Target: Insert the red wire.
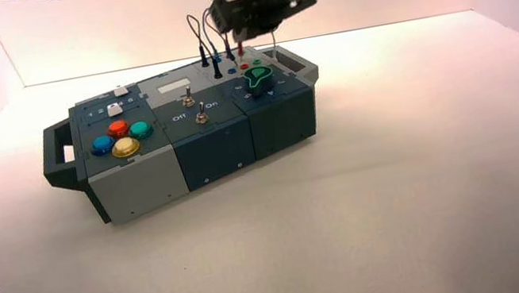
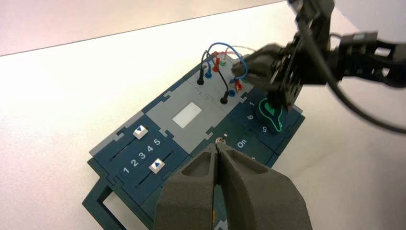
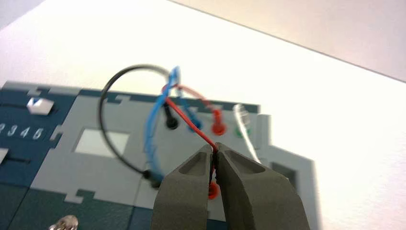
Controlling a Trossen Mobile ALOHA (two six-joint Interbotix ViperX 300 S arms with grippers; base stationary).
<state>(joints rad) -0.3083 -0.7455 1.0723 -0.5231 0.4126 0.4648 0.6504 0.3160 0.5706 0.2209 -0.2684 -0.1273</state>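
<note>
The red wire [image 3: 189, 122] loops up from a red plug seated in a back socket [image 3: 219, 127] and runs down between my right gripper's fingertips. My right gripper [image 3: 214, 149] is shut on the wire's free red plug [image 3: 212, 190]. It holds the plug upright over the wire panel at the back right of the box [image 1: 135, 188]. In the high view the right gripper [image 1: 241, 43] has the plug right over a red socket [image 1: 244, 65]; I cannot tell whether the tip touches it. My left gripper [image 2: 218, 149] is shut and empty, hovering above the box's middle.
A black wire and a blue wire [image 3: 152, 127] arch beside the red one. A green socket [image 3: 242, 130] is next to the red plug. A green knob [image 1: 258, 76] sits in front of the sockets, with toggle switches [image 1: 187, 99] and coloured buttons [image 1: 119, 128] to its left.
</note>
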